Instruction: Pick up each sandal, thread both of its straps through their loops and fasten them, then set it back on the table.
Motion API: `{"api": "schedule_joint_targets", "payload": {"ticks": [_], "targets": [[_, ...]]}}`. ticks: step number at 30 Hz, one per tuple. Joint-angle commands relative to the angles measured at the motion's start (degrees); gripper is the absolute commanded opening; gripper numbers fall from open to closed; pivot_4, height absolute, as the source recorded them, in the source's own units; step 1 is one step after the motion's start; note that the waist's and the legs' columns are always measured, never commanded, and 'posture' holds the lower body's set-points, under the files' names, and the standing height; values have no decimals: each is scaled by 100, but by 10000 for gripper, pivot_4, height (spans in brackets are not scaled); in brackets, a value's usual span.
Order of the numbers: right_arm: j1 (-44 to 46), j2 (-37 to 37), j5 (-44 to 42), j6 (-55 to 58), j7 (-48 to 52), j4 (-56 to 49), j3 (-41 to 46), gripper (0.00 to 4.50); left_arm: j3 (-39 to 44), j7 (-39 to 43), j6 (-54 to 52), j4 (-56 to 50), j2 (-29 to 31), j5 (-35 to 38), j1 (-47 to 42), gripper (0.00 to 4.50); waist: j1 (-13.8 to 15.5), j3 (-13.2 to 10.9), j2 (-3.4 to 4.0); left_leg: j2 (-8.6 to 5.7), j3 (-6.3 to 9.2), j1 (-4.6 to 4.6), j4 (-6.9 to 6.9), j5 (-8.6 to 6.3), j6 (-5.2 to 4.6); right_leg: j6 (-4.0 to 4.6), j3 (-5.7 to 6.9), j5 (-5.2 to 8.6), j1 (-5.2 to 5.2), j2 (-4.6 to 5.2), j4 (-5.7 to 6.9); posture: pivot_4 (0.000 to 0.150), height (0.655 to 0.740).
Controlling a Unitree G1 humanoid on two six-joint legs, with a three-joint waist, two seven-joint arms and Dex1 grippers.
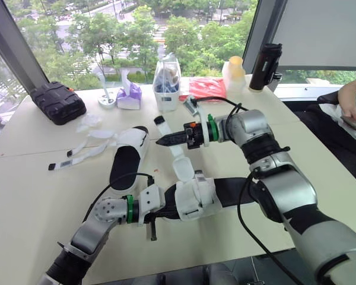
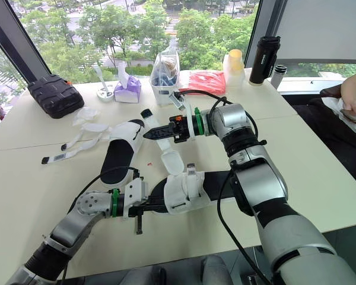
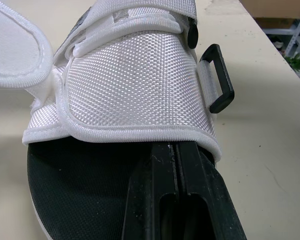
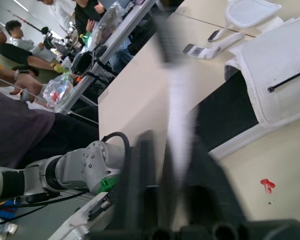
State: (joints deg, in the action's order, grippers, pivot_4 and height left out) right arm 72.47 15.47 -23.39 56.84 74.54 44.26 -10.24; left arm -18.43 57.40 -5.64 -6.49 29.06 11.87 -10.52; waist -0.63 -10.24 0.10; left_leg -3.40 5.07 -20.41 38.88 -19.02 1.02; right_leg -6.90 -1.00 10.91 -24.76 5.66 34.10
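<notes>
Lowest in the frame, centre, the near sandal [image 1: 196, 197] lies on the pale tabletop [image 1: 41, 196], its black footbed running off to the right. We see the left claw [image 3: 176, 149] with its fingers pressed together, its tip slid under the sandal's white woven upper and resting on the footbed. A black plastic loop [image 3: 219, 77] on the sandal's side stands empty beside it.

Just above, mid-frame, the right claw [image 1: 166, 141] is pinching a long white strap [image 1: 178, 157] that rises from this sandal; the strap's black-tipped end points up the frame, free of any loop.

Left of centre, the second sandal [image 1: 126, 160] lies on the tabletop, its loose straps [image 1: 83, 151] spread out to the left, unfastened.

Along the upper edge sit a black pouch [image 1: 57, 102], a tissue box [image 1: 129, 95] and a dark bottle [image 1: 265, 66].

We judge the task to be early: one strap is threaded, the other is gripped but not threaded, and the second sandal looks untouched.
</notes>
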Motion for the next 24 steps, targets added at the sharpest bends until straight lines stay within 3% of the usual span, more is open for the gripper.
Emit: {"api": "schedule_joint_targets", "payload": {"ticks": [1, 8, 12, 18, 24], "targets": [[-60, 169, -281, 387, 134, -834, 140, 555, -298, 15, -180, 325, 23, -305, 156, 0, 8, 0, 0, 0, 0, 0, 0, 0, 0, 0, 0, 0, 0, 0, 0, 1500, 7400], [-849, 789, -1005, 1459, -69, -3131, 237, 555, -322, 24, -199, 308, 22, -306, 156, 0, 7, 0, 0, -1, 3, -2, 0, 0, 0, 0, 1, 0, 0, 12, 0, 1500, 7400], [-1787, 1477, -1937, 2494, -278, -5055, 718, 555, -331, 42, -223, 306, 36, -286, 168, 0, 61, 1, -1, -5, 9, -8, 0, 0, 0, 0, 7, 0, 1, 17, -4, 1500, 7400], [-3230, 2093, -2284, 2261, -639, -6622, 651, 555, -335, 117, -254, 323, 79, -235, 136, 0, 83, 0, -2, -3, -6, -6, -1, -4, -7, -4, 6, 1, 0, 20, -9, 1500, 7400], [-4212, 2552, -1586, 835, -869, -7360, -116, 555, -315, 207, -338, 304, 130, -169, 138, 0, 85, 0, -6, 2, -7, 0, 0, -4, -7, -11, 11, 5, 7, 15, -9, 1500, 7400]]}}
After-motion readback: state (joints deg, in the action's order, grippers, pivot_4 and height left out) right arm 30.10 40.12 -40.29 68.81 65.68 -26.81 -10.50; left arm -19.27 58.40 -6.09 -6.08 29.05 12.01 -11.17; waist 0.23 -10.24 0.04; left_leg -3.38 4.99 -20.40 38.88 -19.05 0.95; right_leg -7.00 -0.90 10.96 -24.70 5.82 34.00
